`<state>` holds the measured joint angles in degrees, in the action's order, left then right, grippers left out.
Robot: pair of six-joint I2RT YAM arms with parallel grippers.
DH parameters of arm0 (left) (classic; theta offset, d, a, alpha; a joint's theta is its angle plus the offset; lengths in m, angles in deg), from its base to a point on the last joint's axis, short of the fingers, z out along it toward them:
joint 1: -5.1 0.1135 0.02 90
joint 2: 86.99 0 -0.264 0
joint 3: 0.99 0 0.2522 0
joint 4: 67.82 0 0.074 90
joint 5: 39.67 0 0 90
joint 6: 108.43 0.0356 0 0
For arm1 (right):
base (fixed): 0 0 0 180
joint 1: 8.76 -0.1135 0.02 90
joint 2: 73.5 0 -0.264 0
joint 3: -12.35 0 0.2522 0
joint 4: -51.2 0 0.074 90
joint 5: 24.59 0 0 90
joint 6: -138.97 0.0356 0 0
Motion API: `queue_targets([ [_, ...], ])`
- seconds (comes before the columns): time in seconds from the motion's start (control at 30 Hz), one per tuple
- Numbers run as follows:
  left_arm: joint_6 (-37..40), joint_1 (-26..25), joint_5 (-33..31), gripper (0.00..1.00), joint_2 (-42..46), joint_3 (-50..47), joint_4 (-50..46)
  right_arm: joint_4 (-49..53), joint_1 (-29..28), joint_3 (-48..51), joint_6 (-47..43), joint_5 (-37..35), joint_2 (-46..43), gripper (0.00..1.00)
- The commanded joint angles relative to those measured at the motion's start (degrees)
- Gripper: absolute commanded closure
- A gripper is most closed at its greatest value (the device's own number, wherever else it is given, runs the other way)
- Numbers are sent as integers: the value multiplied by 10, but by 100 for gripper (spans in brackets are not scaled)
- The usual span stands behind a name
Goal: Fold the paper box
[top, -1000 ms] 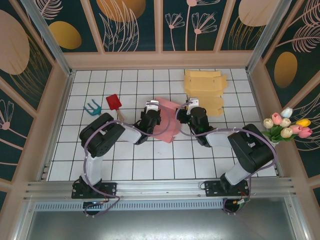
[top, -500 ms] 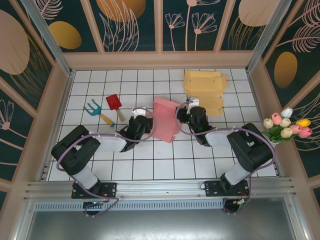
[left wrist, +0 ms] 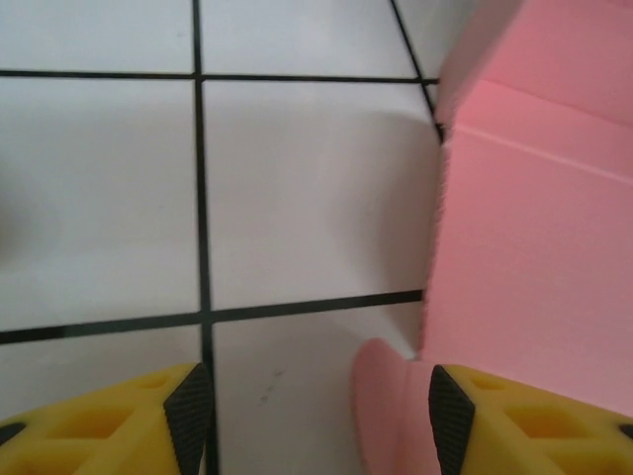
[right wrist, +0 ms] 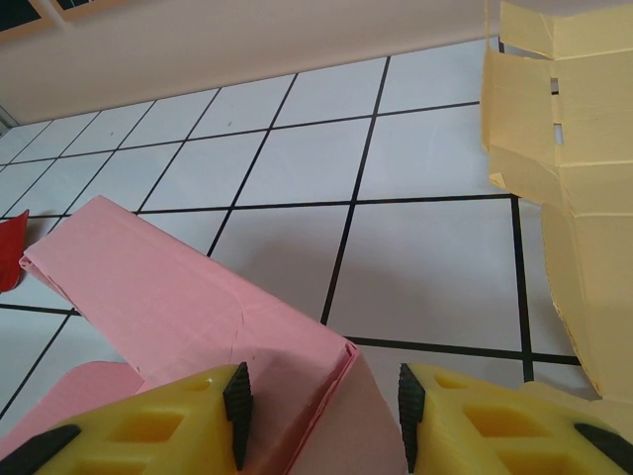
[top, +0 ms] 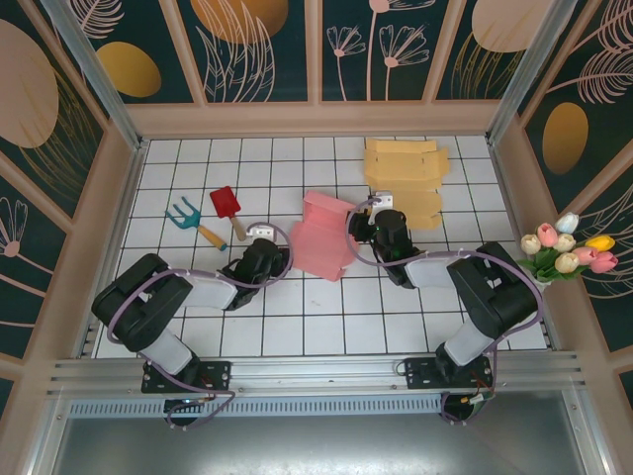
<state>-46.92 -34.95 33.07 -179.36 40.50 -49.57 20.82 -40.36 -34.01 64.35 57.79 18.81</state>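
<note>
Tabletop: the white tiled tabletop [top: 326, 327] with black grid lines is carrying everything, and both arms are reaching over it from its near edge.

Yellow sheets: the flat yellow cardboard cut-outs [top: 404, 173] are lying unfolded just beyond the right gripper and off to its right side; in the right wrist view they are running down the right edge.

Pink box: the pink paper box [top: 321, 237] is sitting partly folded between the two grippers, its right edge at the right gripper. One panel is rising at a slant away from that gripper, towards its left.

Flowers: the bunch of pastel tulips [top: 569, 249] is lying well to the right of the right gripper, past the edge of the tiles.

Right gripper: the right gripper [right wrist: 321, 396] is part open at the near corner of the pink paper box, with pink card showing in the gap between its yellow fingers [right wrist: 148, 426].

Left gripper: the left gripper [left wrist: 318, 416] is hanging with its jaws apart and holding nothing. Bare tile is showing between them, and a rounded pink flap is lying just inside its right-hand finger.

Trowel: the small red-bladed garden trowel [top: 226, 205] is lying beyond the left gripper, to its left.

Rake: the teal hand rake with a wooden handle [top: 183, 213] is lying farther left of the left gripper, beside the trowel.
</note>
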Motion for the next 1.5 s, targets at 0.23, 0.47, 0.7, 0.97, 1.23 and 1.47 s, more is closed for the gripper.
queue_targets([
  [0.23, 64, 2, 14, 56, -86, 91, 43, 67, -1, 7, -11, -1, 20, 54],
  [0.47, 103, 2, 16, 95, -121, 108, 54, 73, -1, 7, -12, -2, 14, 53],
  [0.7, 116, 2, -27, 100, -110, 145, -27, 106, -1, -17, 4, 10, -9, 52],
  [0.97, 124, 1, -79, 100, -1, 160, -147, 216, 18, -80, 3, 16, -96, 49],
  [1.23, 143, 1, -109, 100, 68, 276, -360, 333, 34, -150, -16, 32, -207, 48],
  [1.47, 269, -32, -170, 100, 74, 511, -657, 412, 35, -149, -63, 6, -327, 48],
])
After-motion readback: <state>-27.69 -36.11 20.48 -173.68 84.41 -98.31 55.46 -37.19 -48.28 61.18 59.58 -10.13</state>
